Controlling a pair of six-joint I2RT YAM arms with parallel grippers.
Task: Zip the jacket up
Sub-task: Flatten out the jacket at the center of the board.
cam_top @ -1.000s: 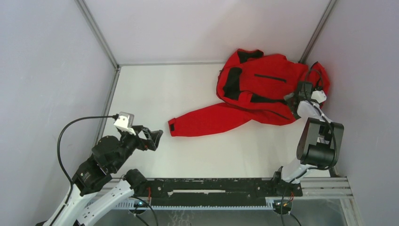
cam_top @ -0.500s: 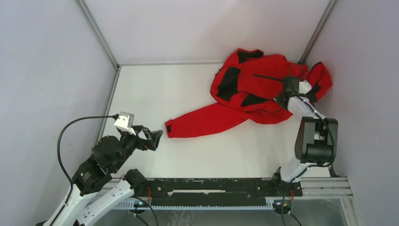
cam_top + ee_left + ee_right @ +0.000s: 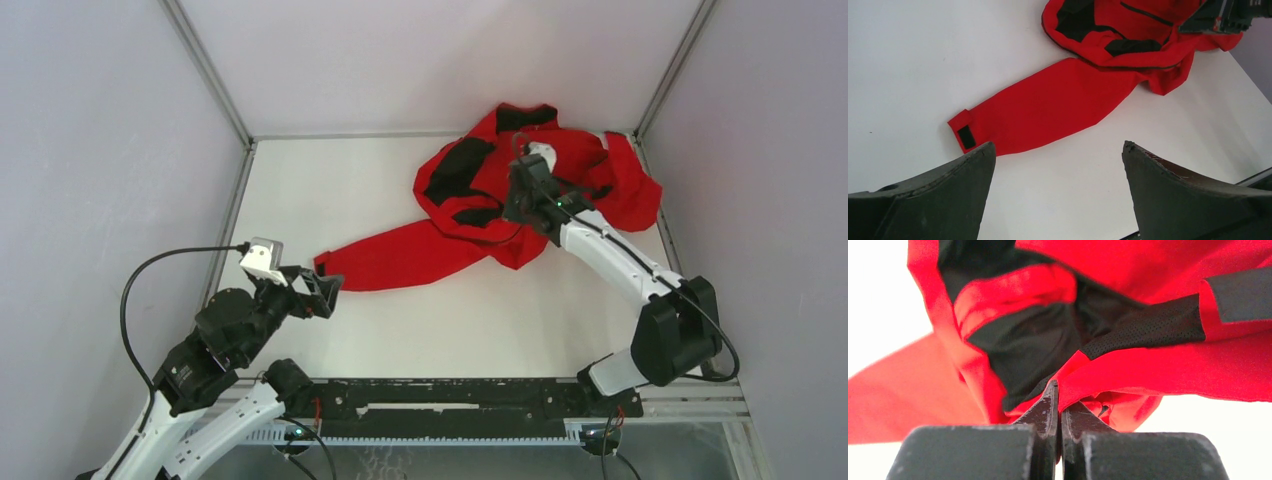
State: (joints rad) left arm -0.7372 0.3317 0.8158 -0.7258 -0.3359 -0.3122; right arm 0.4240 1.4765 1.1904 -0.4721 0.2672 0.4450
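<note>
The red jacket (image 3: 560,190) is lying bunched up at the far right of the white tabletop (image 3: 330,190), close to the back corner. Its front is falling open and the black lining (image 3: 455,170) is showing. One sleeve (image 3: 410,262) is stretching out flat from the heap toward the near left, with its black cuff tab (image 3: 966,136) facing up at the end.

The right arm is reaching across to the middle of the heap, and the right tool (image 3: 517,195) is holding the fabric up there. In the right wrist view its fingers (image 3: 1048,412) are pressing tightly together and pinching a red edge of the jacket right at their tips. Black lining and a strip of black mesh (image 3: 1148,327) are bulging just above them.

The left tool (image 3: 322,293) is hovering over the near left part of the tabletop, its jaws standing wide apart and gripping nothing. It is pointing toward the sleeve, near the cuff end.
</note>
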